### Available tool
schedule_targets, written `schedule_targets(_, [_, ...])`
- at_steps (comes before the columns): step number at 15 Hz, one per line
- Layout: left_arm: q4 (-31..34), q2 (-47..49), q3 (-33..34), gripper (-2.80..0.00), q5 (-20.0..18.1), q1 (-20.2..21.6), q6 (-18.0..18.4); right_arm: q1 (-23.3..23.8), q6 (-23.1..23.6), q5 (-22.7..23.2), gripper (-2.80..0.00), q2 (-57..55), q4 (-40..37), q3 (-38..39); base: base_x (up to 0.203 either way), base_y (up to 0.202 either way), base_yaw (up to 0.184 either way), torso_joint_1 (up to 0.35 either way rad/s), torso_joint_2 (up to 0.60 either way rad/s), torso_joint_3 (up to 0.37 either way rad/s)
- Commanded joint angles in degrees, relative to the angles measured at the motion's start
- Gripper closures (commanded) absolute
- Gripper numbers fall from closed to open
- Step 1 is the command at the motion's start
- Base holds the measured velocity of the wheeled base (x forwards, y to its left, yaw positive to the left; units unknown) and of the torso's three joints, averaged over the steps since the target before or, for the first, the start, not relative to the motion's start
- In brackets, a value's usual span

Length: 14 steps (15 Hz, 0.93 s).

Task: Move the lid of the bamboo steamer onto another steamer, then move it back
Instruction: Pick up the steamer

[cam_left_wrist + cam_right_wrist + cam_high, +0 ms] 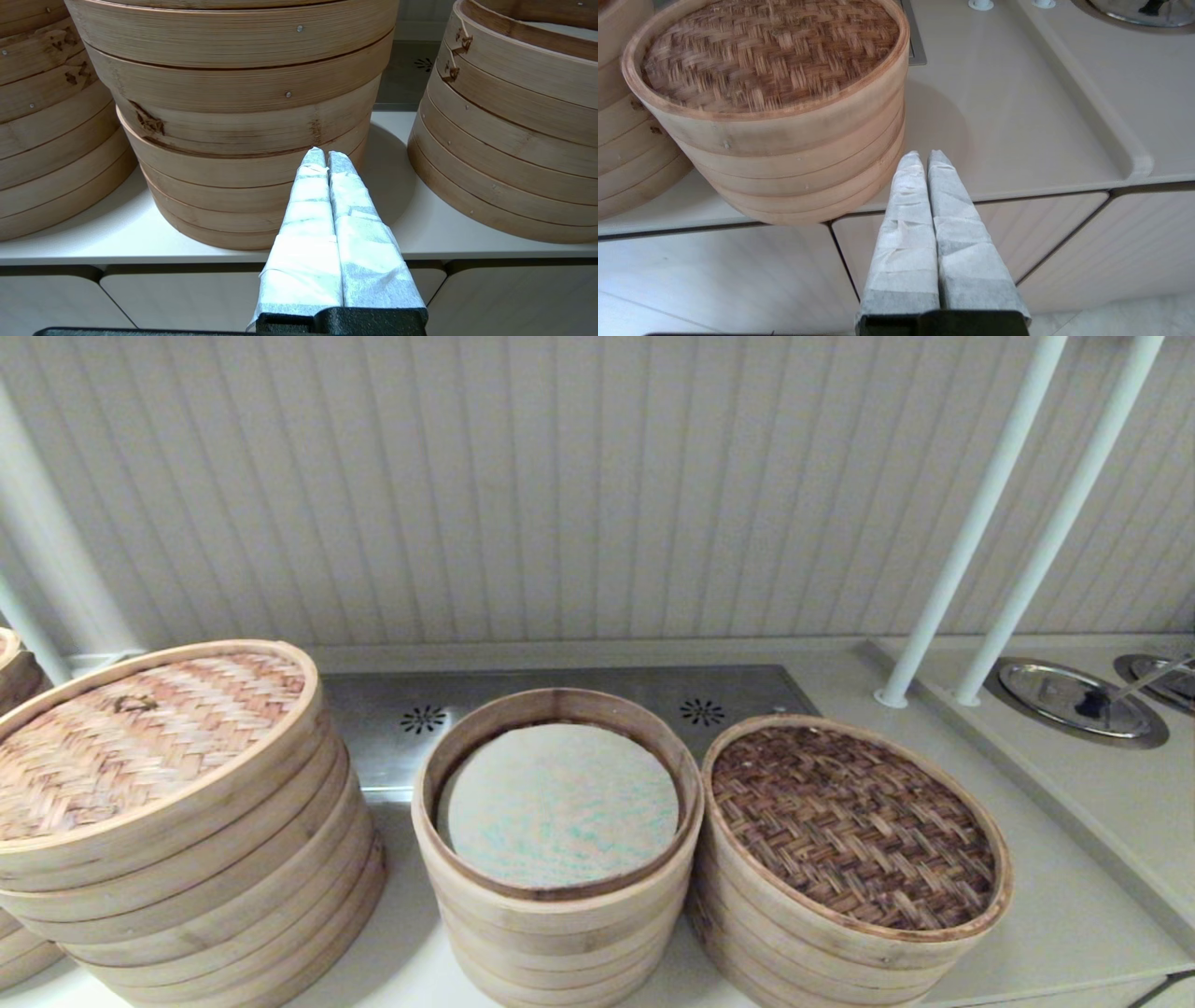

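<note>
The dark brown herringbone bamboo steamer lid (854, 826) (770, 51) lies flat in its pale hoop on the short stack of pale rings (812, 961) (798, 186) at the right of the counter. It hides that stack's inner rim and liner. Neither gripper shows in the head view. My right gripper (927, 156) is shut and empty, low at the counter's front edge, just right of that stack's base. My left gripper (325, 156) is also shut and empty, in front of the counter and pointing at the widest stack (233, 116).
The taller, narrower stack (560, 924) with a whitish-green liner (560, 803) stands uncovered in the middle. The widest stack (187, 896) at the left carries a tan lid with a knot (131, 728). White poles (971, 523) and round metal lids (1074, 700) stand at the back right.
</note>
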State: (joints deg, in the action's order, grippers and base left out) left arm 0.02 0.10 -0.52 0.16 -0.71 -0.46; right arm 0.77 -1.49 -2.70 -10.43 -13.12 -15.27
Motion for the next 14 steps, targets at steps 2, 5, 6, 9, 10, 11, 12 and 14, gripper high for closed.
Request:
schedule_targets(2, [0.0,0.0,0.0,0.0,0.0,0.0,0.0,-0.2,0.8,0.9,0.0,8.9,0.2,4.7,0.0,0.0,0.0,0.0,0.0,0.0])
schedule_targets(5, [0.0,0.0,0.0,0.0,0.0,0.0,-0.1,-0.2,2.5,0.9,0.0,10.3,7.3,10.7,0.0,0.0,0.0,0.0,0.0,0.0])
schedule_targets(6, [0.1,0.0,0.0,0.0,-0.1,0.0,0.0,-0.2,2.9,0.6,0.0,10.3,11.8,12.8,0.0,0.0,0.0,0.0,0.0,0.0])
schedule_targets(9, [0.0,0.0,0.0,0.0,0.0,0.0,0.0,-0.2,2.9,1.9,0.0,10.3,15.2,15.3,0.0,0.0,0.0,0.0,0.0,0.0])
schedule_targets(10, [0.0,0.0,0.0,0.0,-0.1,0.0,0.0,-0.2,3.0,2.8,0.0,10.3,12.9,15.3,0.0,0.0,0.0,0.0,0.0,0.0])
schedule_targets(11, [0.0,0.0,0.0,0.0,0.0,0.0,0.0,-0.2,3.4,3.1,0.0,10.3,12.8,15.3,0.0,0.0,0.0,0.0,0.0,0.0])
schedule_targets(12, [0.0,0.0,0.0,0.0,-0.1,0.0,0.0,-0.2,3.6,3.1,0.0,10.3,12.9,15.3,0.0,0.0,0.0,0.0,0.0,0.0])
schedule_targets(14, [0.0,0.0,0.0,0.0,0.0,0.0,0.0,-0.3,3.6,3.1,0.0,10.3,12.8,15.3,0.0,0.0,0.0,0.0,0.0,0.0])
